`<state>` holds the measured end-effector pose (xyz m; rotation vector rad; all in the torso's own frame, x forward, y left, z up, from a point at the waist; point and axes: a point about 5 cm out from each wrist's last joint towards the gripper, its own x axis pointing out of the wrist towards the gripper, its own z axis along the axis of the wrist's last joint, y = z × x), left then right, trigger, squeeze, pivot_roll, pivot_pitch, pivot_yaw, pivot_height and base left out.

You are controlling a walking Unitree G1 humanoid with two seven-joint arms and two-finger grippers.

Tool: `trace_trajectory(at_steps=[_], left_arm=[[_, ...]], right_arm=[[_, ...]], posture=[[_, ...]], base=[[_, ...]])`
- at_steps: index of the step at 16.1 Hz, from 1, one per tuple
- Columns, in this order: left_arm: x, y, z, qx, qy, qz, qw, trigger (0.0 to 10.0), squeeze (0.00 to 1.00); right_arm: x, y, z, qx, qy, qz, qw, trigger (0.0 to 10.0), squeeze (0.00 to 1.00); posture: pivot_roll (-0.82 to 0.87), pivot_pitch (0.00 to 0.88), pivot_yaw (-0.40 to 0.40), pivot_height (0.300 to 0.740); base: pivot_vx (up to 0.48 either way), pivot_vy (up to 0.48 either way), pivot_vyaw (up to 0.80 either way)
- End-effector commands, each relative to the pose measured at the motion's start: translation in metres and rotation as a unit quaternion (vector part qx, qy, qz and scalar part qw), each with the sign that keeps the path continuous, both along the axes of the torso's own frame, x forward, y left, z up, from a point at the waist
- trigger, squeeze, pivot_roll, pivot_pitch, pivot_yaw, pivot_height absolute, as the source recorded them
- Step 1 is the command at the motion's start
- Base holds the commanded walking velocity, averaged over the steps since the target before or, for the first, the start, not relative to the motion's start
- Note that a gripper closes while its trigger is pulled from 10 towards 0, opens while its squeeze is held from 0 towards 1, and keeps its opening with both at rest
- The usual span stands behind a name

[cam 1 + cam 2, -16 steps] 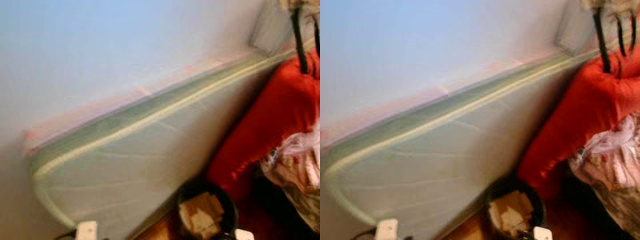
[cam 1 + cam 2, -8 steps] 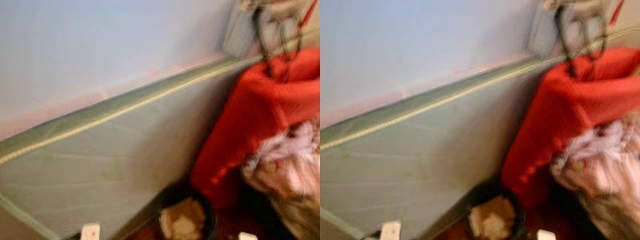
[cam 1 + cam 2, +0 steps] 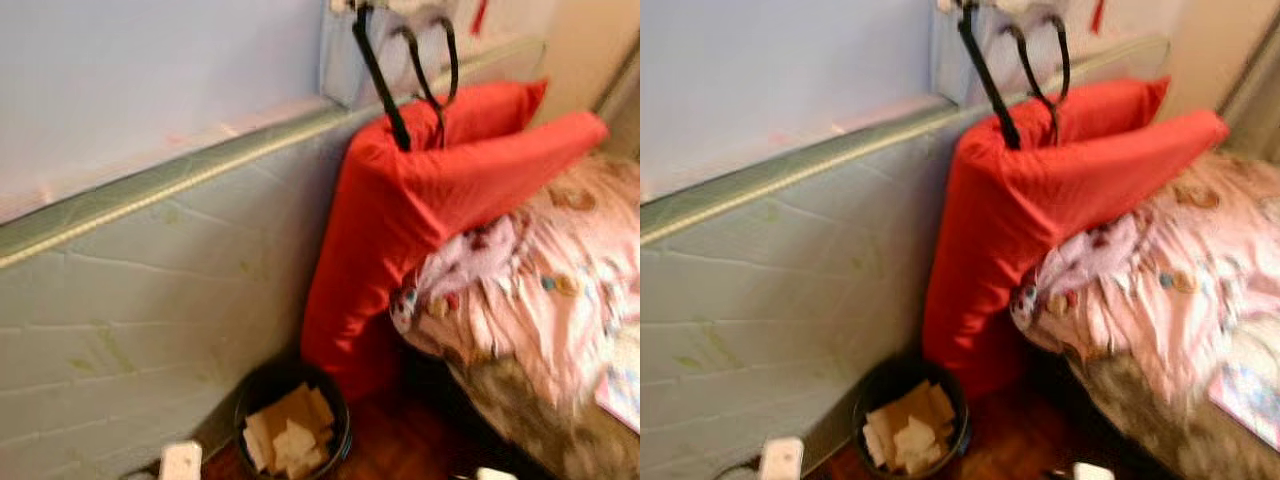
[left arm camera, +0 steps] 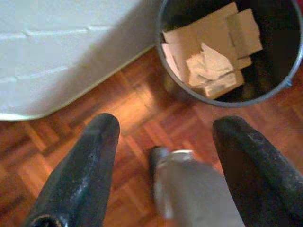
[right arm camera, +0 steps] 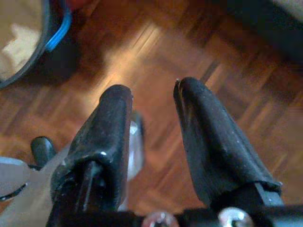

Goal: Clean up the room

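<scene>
Down at the wooden floor (image 4: 132,109), both arms hang idle: the left hand (image 4: 163,161) has its two black fingers spread wide with nothing between them, and the right hand (image 5: 154,137) is likewise parted and empty above the parquet. Just beyond the left hand stands a dark round bin (image 3: 340,420) holding torn pieces of cardboard (image 3: 288,436) and paper. It sits on the floor against the upended mattress (image 3: 130,300) and at the foot of the red pillow (image 3: 400,210).

The cardboard scraps look light, stiff and dry, easy to pinch at an edge, though loose pieces may slip apart. The bin itself seems light and rigid; its rim is the likely place to grip.

Farther on, the red pillow leans against the mattress, bent over the bed (image 3: 520,420). It should be soft and bulky, so a corner or a fold of its cover would serve best. A pink patterned blanket (image 3: 540,290) lies rumpled on the bed, limp and likely to drag. Black straps (image 3: 385,85) hang on the wall above.
</scene>
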<state>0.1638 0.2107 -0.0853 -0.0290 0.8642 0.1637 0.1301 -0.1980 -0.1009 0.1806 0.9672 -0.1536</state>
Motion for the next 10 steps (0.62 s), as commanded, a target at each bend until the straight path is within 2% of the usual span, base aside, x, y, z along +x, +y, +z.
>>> trace_trajectory(at_steps=[1,8,10], left_arm=[[0.0308,-0.0026,0.0114,0.002,-0.001,-0.017,1.000,10.0,0.00],[0.0302,-0.0011,0.0114,0.004,0.000,-0.015,1.000,10.0,0.00],[0.0296,-0.0008,0.0110,0.002,0.001,-0.007,1.000,10.0,0.00]], right_arm=[[0.0947,-0.0035,0.0417,-0.002,-0.066,0.032,0.997,10.0,0.00],[0.0945,-0.0017,0.0414,0.004,-0.068,0.031,0.997,10.0,0.00],[0.0945,-0.0015,0.0414,0.004,-0.067,0.031,0.997,10.0,0.00]], posture=[[0.09,0.000,-0.129,0.740],[0.10,0.000,-0.123,0.740],[0.10,0.000,-0.121,0.740]], base=[[0.000,-0.401,0.00],[0.000,-0.366,0.00],[0.000,-0.127,0.00]])
